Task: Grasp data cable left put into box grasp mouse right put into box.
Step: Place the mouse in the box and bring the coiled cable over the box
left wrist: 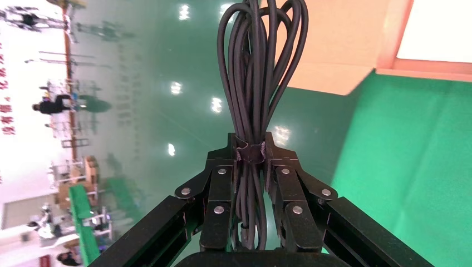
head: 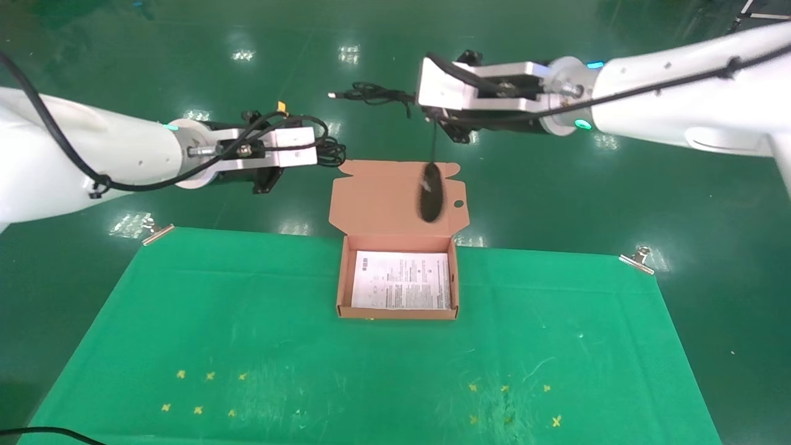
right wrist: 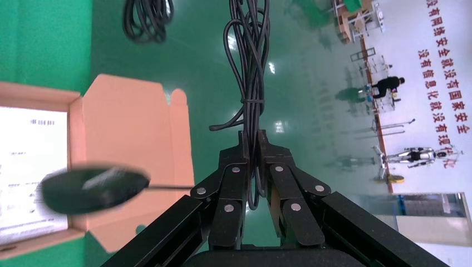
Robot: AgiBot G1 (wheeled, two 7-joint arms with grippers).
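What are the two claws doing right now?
Left gripper: shut on the data cable.
Right gripper: shut on the mouse's cord; the mouse dangles.

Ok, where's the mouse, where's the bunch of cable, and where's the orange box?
mouse (head: 431, 193), head view, middle of its black body, dangling by its cord.
data cable (left wrist: 257, 83), left wrist view, middle of the looped bundle.
box (head: 398, 313), head view, its front wall.

2 glossy white arms, each trailed by a black cable and tipped with a silver wrist flange lit teal; the left gripper (left wrist: 251, 153) and right gripper (right wrist: 253, 147) are matt black linkages studded with round silver screws.
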